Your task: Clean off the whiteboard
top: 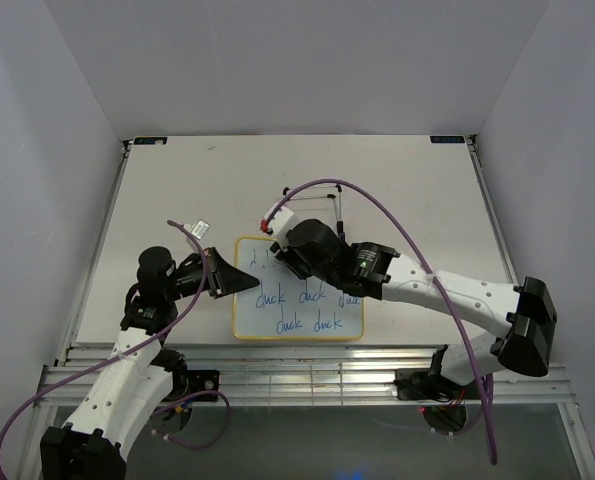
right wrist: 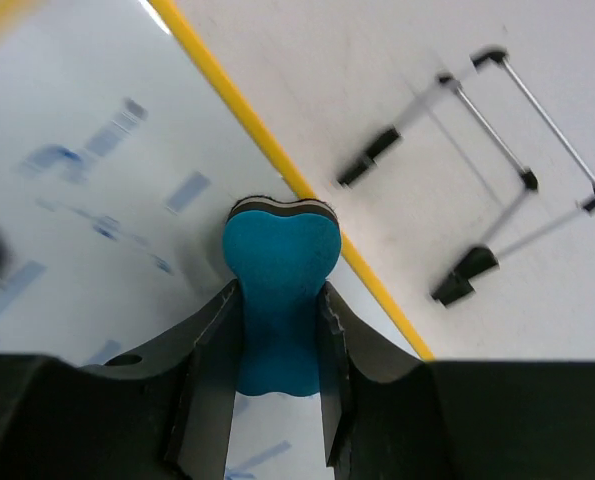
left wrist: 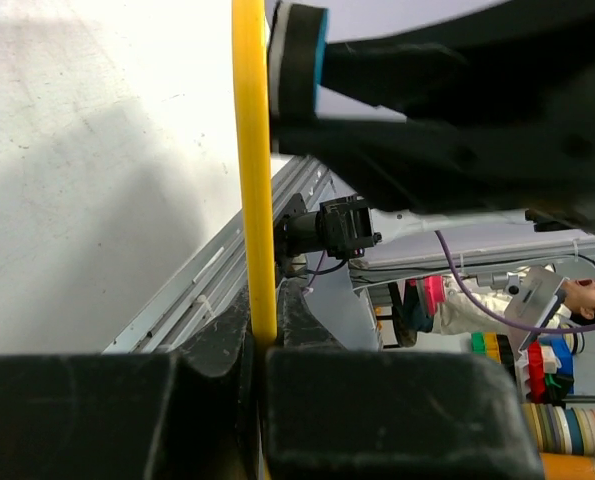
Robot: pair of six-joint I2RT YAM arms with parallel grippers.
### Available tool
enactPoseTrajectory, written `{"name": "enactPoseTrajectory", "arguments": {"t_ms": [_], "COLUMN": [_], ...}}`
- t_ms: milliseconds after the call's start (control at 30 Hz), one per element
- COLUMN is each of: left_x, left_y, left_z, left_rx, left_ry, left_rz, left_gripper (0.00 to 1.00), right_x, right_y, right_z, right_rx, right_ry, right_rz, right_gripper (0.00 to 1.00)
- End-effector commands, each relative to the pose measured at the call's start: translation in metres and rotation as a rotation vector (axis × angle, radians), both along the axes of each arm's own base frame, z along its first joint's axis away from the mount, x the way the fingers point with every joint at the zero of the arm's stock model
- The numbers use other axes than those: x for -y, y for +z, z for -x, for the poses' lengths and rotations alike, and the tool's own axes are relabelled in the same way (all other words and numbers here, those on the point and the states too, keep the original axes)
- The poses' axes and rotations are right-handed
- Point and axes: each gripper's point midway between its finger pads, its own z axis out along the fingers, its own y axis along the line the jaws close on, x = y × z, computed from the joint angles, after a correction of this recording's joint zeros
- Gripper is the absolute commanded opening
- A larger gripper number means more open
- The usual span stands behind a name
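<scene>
**Board held up on the left, eraser over its top corner**

The whiteboard (top: 297,300) is held up above the table (top: 407,180), near the front edge and between my two arms. Blue "duck" words (top: 307,310) run across its middle and bottom rows; its top-left corner shows only a few loose blue strokes.

My left gripper (top: 245,282) is closed on the board's left edge. In my left wrist view the thin yellow frame runs straight down into the narrow slot between my two fingers, which pinch it.

My right gripper (right wrist: 280,300) reaches in from the right and hangs over the board's upper-left part. Its fingers are clamped on the waist of the small blue eraser (right wrist: 280,270), whose rounded end pokes out just beside the board's yellow top edge. That wrist view is blurred, so I cannot tell whether the pad presses on the white surface.

Behind the board, apart from it, the black wire stand (top: 317,200) lies on the table.
</scene>
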Motion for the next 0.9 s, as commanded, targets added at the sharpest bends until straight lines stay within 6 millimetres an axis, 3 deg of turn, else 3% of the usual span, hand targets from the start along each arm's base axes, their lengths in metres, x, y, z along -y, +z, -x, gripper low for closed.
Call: {"name": "enactPoseTrajectory", "arguments": {"t_ms": [0,67,167,300,367,433,500,533,600,700,867], "left_x": [0.005,0.006,0.006,0.006,0.006,0.006,0.006,0.006,0.006,0.005,0.006], "left_y": [0.059,0.059,0.058,0.055,0.054,0.055,0.058,0.059,0.060,0.062,0.059], "left_z": [0.024,0.025,0.023,0.018,0.018,0.018,0.019,0.020,0.021,0.025,0.029], "left_rx": [0.242,0.254,0.263,0.250,0.240,0.241,0.248,0.252,0.265,0.290,0.290], "left_ry": [-0.140,-0.147,-0.147,-0.125,-0.123,-0.123,-0.128,-0.131,-0.136,-0.144,-0.158], "left_rz": [0.068,0.066,0.061,0.061,0.064,0.067,0.070,0.071,0.069,0.069,0.072], "left_gripper": [0.00,0.00,0.00,0.00,0.00,0.00,0.00,0.00,0.00,0.00,0.00], "right_x": [0.057,0.076,0.067,0.022,-0.001,-0.025,-0.044,-0.056,-0.069,-0.067,-0.052], "right_y": [-0.059,-0.058,-0.046,-0.009,-0.007,0.010,0.006,0.025,0.021,0.031,0.039], "right_z": [-0.006,-0.014,-0.006,0.010,0.022,0.033,0.035,0.037,0.030,0.005,-0.017], "right_rx": [-0.086,-0.090,-0.120,-0.131,-0.135,-0.138,-0.142,-0.119,-0.112,-0.031,0.001], "right_ry": [-0.057,-0.104,-0.062,0.035,0.090,0.122,0.132,0.144,0.122,0.016,-0.037], "right_rz": [0.161,0.146,0.082,-0.039,-0.043,-0.090,-0.071,-0.105,-0.084,-0.082,-0.101], "right_gripper": [0.19,0.19,0.14,0.11,0.11,0.10,0.09,0.08,0.08,0.08,0.08]}}
